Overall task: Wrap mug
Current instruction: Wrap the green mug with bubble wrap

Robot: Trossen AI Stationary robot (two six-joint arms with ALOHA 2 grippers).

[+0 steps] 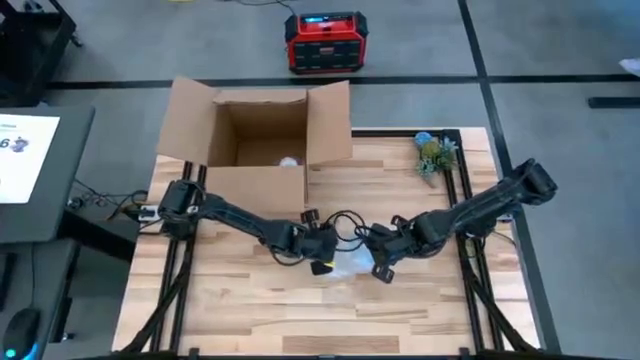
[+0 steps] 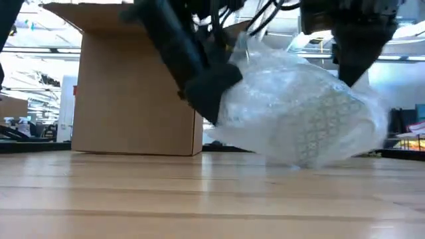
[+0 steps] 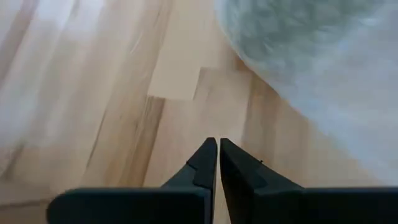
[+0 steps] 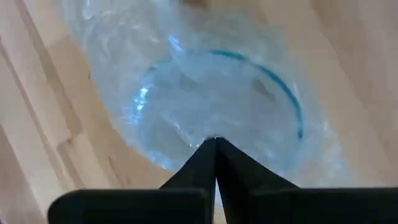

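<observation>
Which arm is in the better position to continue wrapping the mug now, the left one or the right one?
Probably the right. Its tool is shut on the bubble wrap, directly over the mug's blue rim. The left tool is shut beside the bundle, pointing at bare table, with nothing visibly held.

Straight down from overhead onto the whole desk (image 1: 250, 300), level from desk height toward the cardboard box (image 2: 136, 93), wrist views close above the planks, bubble-wrapped bundle (image 2: 299, 109) shared by all four
</observation>
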